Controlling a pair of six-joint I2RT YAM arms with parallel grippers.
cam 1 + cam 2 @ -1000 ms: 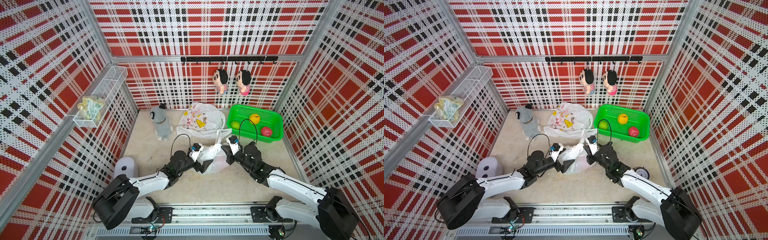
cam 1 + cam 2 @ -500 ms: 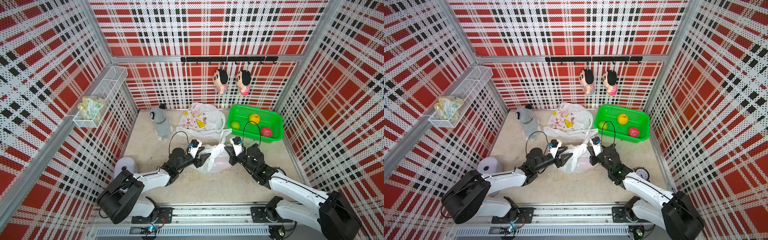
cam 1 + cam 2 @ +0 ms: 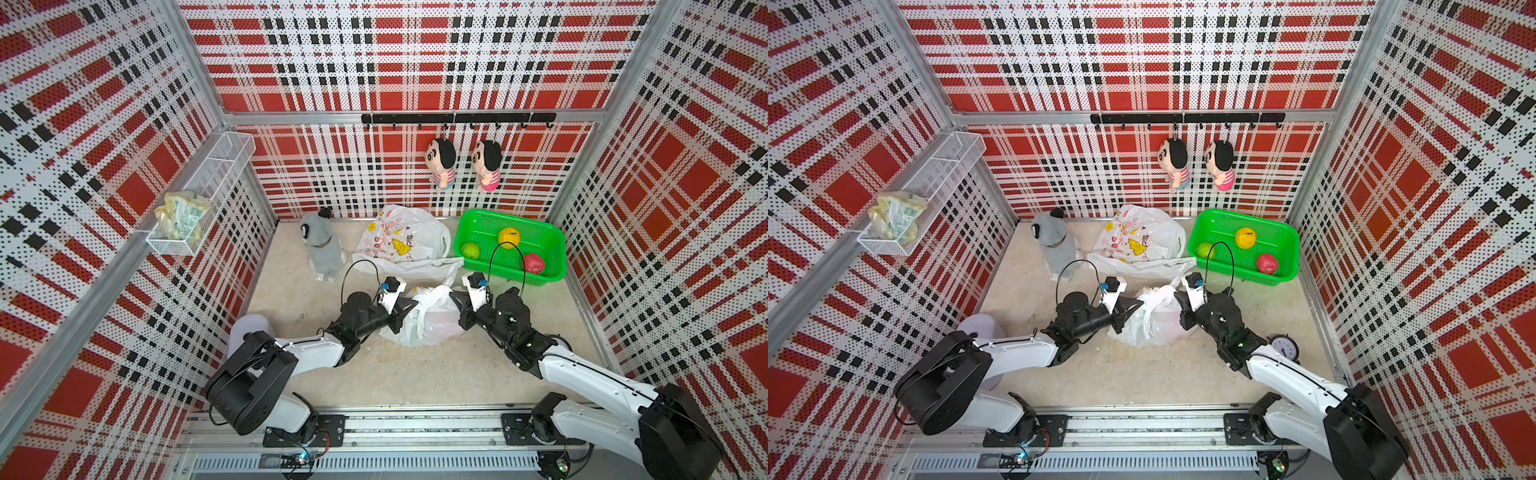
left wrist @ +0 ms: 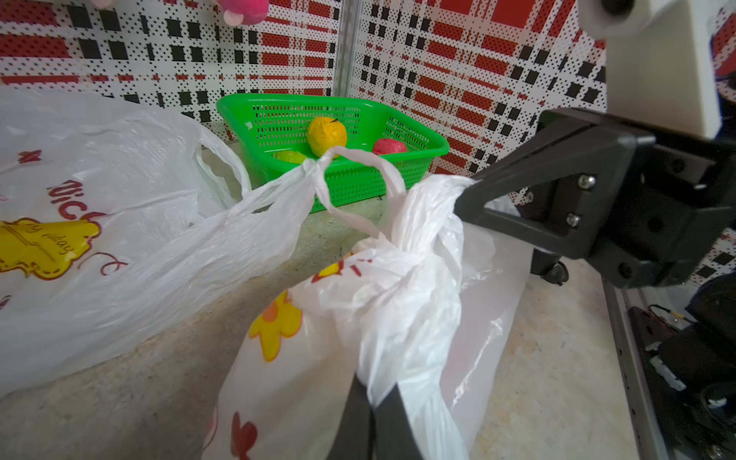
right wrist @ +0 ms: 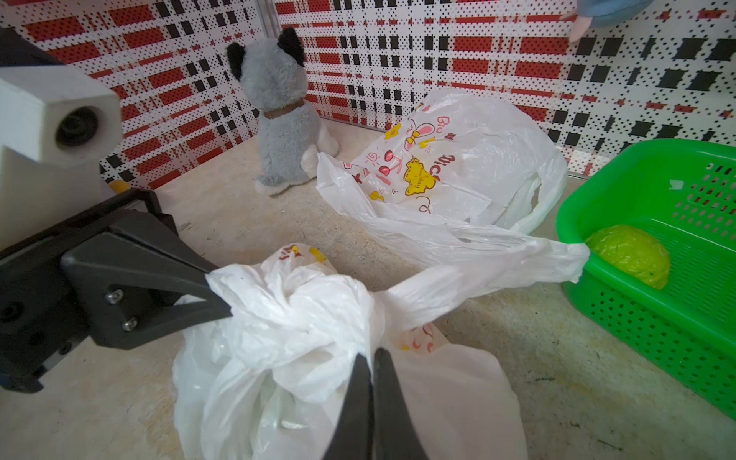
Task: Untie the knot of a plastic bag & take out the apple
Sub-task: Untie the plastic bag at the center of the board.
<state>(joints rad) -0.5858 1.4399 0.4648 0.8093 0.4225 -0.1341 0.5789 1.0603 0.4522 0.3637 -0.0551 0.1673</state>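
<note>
1. The knotted white flower-printed plastic bag [image 3: 430,328] was spotted at the middle of the beige tabletop [image 3: 415,368], with its twisted knot [image 3: 432,296] on top.
2. The left gripper [image 3: 409,309] was seen clenched on the bag's film at 9 o'clock of the knot.
3. The right gripper [image 3: 457,299] was seen pinched shut on the film at 3 o'clock of the knot.
4. The knot was caught between the two tips, so the line of pull ran 9 to 3. Neither arm could be called nearer, and an outward pull along that line was judged to be what the next move calls for.
5. The apple could not be made out plainly. Only a pinkish blur showed through the film, so it was judged to be inside the bag.
6. Counted up:
   - two bags, the second a loose white cartoon-printed plastic bag [image 3: 405,239] at 12 o'clock
   - one green plastic mesh basket [image 3: 548,243] at 1 o'clock
   - three fruits in the basket: a yellow fruit [image 3: 509,237], a green fruit [image 3: 470,250] and a red fruit [image 3: 533,263]
</note>
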